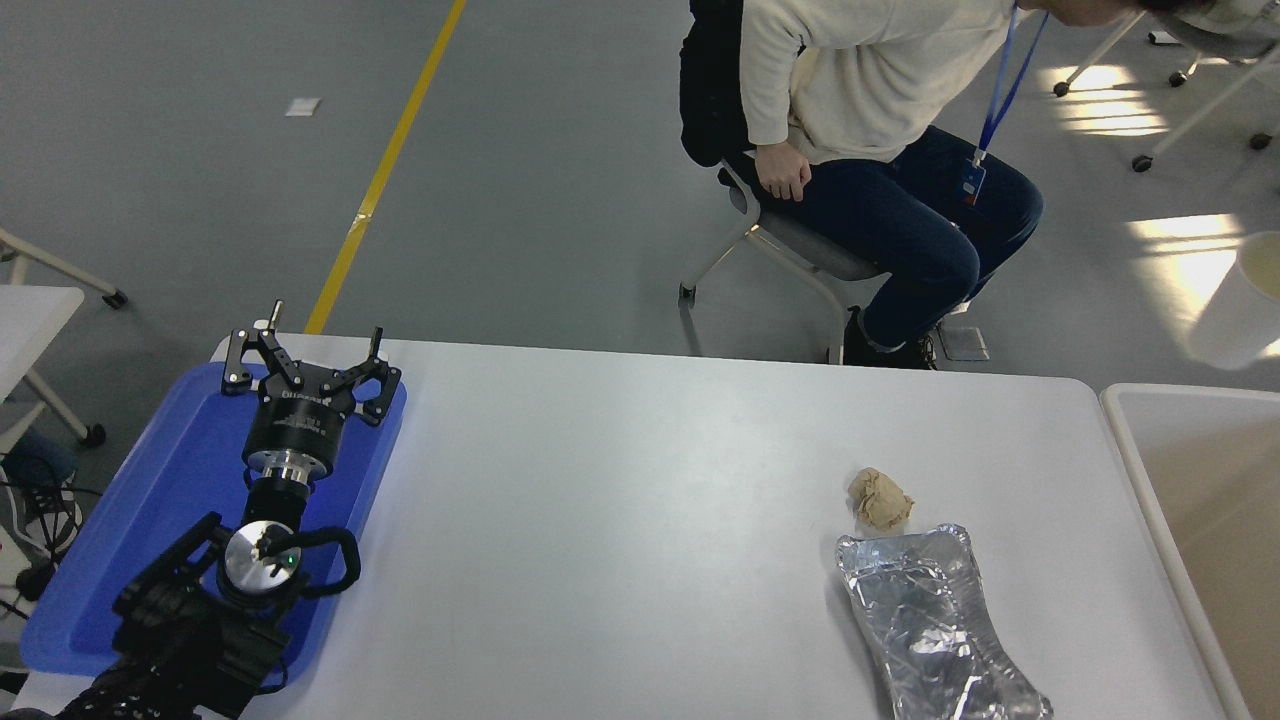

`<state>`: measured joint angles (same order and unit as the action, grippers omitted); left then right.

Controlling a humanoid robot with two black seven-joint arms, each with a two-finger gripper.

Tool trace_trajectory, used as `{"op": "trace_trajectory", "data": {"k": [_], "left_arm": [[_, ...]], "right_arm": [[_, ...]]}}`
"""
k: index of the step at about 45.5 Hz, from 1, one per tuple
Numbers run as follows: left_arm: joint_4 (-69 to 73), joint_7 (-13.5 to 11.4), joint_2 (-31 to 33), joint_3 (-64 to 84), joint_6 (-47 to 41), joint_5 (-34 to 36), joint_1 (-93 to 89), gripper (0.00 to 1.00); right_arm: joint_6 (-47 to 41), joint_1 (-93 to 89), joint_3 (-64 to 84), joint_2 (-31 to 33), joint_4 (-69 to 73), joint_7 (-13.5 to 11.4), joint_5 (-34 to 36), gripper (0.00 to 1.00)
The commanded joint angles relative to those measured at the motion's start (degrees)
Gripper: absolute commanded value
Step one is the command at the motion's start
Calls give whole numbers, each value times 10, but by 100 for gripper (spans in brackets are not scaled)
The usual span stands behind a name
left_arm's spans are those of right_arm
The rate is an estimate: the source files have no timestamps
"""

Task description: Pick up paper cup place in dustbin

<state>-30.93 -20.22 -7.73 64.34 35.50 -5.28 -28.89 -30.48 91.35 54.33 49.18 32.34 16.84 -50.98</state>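
- Paper cup sits at the right edge of the head view, seen above and beyond the far rim of the dustbin; its cream inside shows at the top; the cup is blurred and cut off by the picture edge; whether it is held or falling cannot be told.
- Right gripper and arm: not in view; the state of its jaws cannot be told; nothing shows what grips the cup.
- Step in hand, as a judgement: transport to the dustbin, or release over it; the cup is not yet inside the beige interior.
- Next move, as a judgement: bring the cup over the bin opening, clear of the white rim; then part the jaws so that it drops in.
- Left gripper: parked at the lower left over the blue tray; jaws spread wide; holding nothing.
- Table: a crumpled tan paper wad lies just beside a crumpled foil tray, near the right end; both well apart from the cup.
- Far side: a person sits on a chair, leaning forward; one hand rests on a thigh, apart from the robot.
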Motion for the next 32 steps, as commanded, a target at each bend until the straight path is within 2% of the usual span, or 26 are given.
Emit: {"op": "trace_trajectory", "data": {"k": [1, 16, 32], "left_arm": [[0, -1, 0, 0, 0, 0, 1, 100], [1, -2, 0, 0, 0, 0, 1, 100], [1, -2, 0, 0, 0, 0, 1, 100]], "right_arm": [[45, -172, -13, -7, -175, 42, 20, 0], [86, -378, -29, -40, -304, 40, 182, 0], [172, -499, -72, -90, -315, 21, 251, 0]]}}
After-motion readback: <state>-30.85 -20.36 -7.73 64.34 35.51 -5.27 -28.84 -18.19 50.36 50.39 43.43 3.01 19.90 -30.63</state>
